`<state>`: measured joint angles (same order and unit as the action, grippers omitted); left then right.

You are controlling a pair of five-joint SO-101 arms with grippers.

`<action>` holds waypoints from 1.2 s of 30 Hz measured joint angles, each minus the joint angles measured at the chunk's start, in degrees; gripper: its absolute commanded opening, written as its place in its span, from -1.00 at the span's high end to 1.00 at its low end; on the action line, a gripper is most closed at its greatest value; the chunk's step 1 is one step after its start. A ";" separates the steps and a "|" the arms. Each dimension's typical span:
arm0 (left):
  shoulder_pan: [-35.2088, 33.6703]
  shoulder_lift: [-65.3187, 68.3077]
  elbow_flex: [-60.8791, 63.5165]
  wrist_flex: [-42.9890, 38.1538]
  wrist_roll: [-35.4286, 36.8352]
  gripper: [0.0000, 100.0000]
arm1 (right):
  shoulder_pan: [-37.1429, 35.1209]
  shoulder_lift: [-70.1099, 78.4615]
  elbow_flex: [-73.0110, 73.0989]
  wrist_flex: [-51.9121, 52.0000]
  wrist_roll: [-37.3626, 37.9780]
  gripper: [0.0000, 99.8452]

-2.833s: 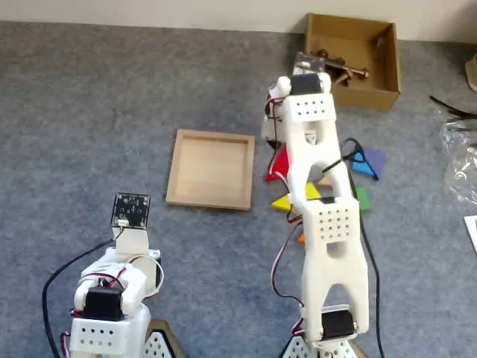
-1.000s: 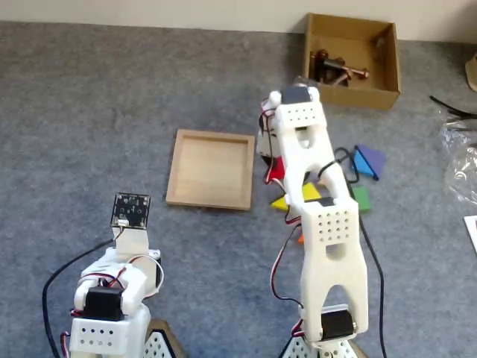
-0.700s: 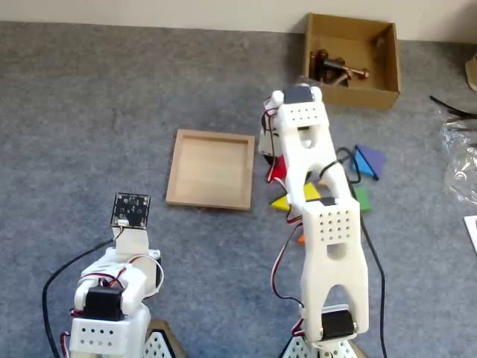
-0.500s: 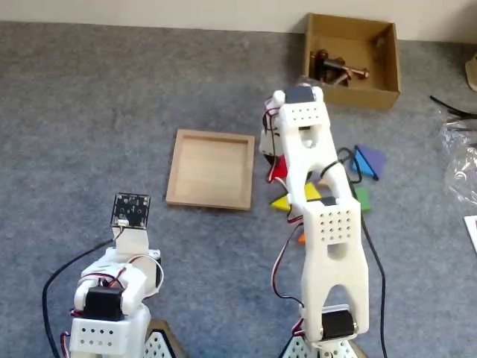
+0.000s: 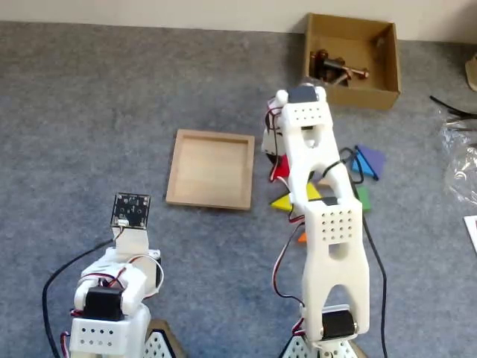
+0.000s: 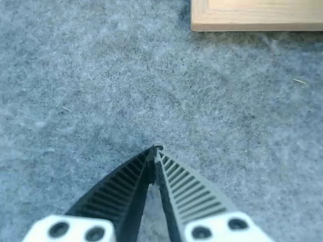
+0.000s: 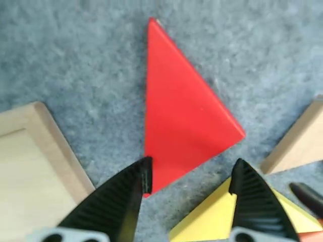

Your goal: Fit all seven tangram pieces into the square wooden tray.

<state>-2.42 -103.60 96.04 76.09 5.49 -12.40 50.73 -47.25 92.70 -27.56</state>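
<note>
Grey carpet below: right gripper, spread wide over the red triangle, may snag the neighbouring yellow triangle.

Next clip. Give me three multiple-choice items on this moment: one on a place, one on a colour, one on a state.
1. Where does the triangle at the right gripper lie?
A. On the carpet beside the tray
B. Inside the tray
C. Held up in the air

2. What colour is that triangle?
A. Blue
B. Green
C. Red

3. How is the left gripper?
A. Open
B. Shut, holding nothing
C. Shut on a piece

Answers:
1 A: carpet shows all round it, next to the tray's corner.
2 C: it is plainly red in the right wrist view.
3 B: it is closed tip to tip over bare carpet.
</note>
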 measured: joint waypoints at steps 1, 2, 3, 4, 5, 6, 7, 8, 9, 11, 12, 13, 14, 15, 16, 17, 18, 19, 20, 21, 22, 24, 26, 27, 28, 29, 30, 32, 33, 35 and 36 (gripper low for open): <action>0.00 0.00 0.00 0.00 0.00 0.99 | 0.00 0.00 0.00 0.00 0.35 0.51; 0.00 0.00 0.00 0.00 0.00 0.99 | 0.00 0.00 0.00 0.00 1.05 0.51; 0.00 0.00 0.00 0.00 0.00 0.99 | 0.00 -0.18 0.00 0.00 1.58 0.51; 0.00 0.00 0.00 0.00 0.00 0.99 | 0.09 -0.18 0.00 0.18 1.93 0.51; 0.00 0.00 0.00 0.00 0.00 0.99 | 0.09 -0.18 0.00 0.44 2.20 0.51; 0.00 0.00 0.00 0.00 0.00 0.99 | 0.09 -0.18 0.00 0.53 2.46 0.51; 0.00 0.00 0.00 0.00 0.00 0.99 | 0.09 -0.18 0.00 0.53 2.46 0.51; 0.00 0.00 0.00 0.00 0.00 0.99 | 0.09 -0.18 0.00 0.53 2.46 0.51; 0.00 0.00 0.00 0.00 0.00 0.99 | 0.09 -0.18 0.00 0.53 2.46 0.51; 0.00 0.00 0.00 0.00 0.00 0.99 | 0.09 -0.18 0.00 0.53 2.46 0.51; 0.00 0.00 0.00 0.00 0.00 0.99 | 0.09 -0.18 0.00 0.62 2.55 0.51; 0.00 0.00 0.00 0.00 0.00 0.99 | 0.09 -0.18 0.00 0.79 2.55 0.51; 0.00 0.00 0.00 0.00 0.00 0.99 | 0.09 -0.18 0.00 0.88 2.55 0.51; 0.00 0.00 0.00 0.00 0.00 0.99 | 0.09 -0.18 0.00 0.88 2.55 0.51; 0.00 0.00 0.00 0.00 0.00 0.99 | 0.09 -0.18 0.00 0.88 2.55 0.51; 0.00 0.00 0.00 0.00 0.00 0.99 | 0.09 -0.18 0.00 0.88 2.55 0.51; 0.00 0.00 0.00 0.00 0.00 0.99 | 0.09 -0.18 0.00 0.88 2.55 0.51; 0.00 0.00 0.00 0.00 0.00 0.99 | 0.09 -0.18 0.00 0.97 2.55 0.51; 0.00 0.00 0.00 0.00 0.00 0.99 | 0.09 -0.18 0.00 1.14 2.55 0.51; 0.00 0.00 0.00 0.00 0.00 0.99 | 0.09 -0.18 0.00 1.23 2.55 0.51; 0.00 0.00 0.00 0.00 0.00 0.99 | 0.09 -0.18 0.00 1.23 2.55 0.51; 0.00 0.00 0.00 0.00 0.00 0.99 | 0.09 -0.18 0.00 1.23 2.55 0.51; 0.00 0.00 0.00 0.00 0.00 0.99 | 0.09 -0.18 0.00 1.23 2.55 0.51; 0.00 0.00 0.00 0.00 0.00 0.99 | 0.09 -0.18 0.00 1.23 2.55 0.51; 0.00 0.00 0.00 0.00 0.00 0.99 | 0.09 -0.18 0.00 1.23 2.55 0.51; 0.00 0.00 0.00 0.00 0.00 0.99 | 0.09 -0.18 0.00 1.23 2.55 0.51; 0.00 0.00 0.00 0.00 0.00 0.99 | 0.09 -0.18 0.00 1.23 2.55 0.51; 0.00 0.00 0.00 0.00 0.00 0.99 | 0.09 -0.18 -0.18 1.23 2.55 0.51; 0.00 0.00 0.00 0.00 0.00 0.99 | 0.09 -0.18 -0.70 1.49 2.55 0.51; 0.00 0.00 0.00 0.00 0.00 0.99 | 0.09 -0.09 -2.37 1.41 2.55 0.51; 0.00 0.00 0.00 0.00 0.00 0.99 | 0.09 -0.09 -3.43 2.29 2.55 0.51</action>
<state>-2.42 -103.60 96.04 76.09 5.49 -12.31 50.64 -50.68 94.99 -25.01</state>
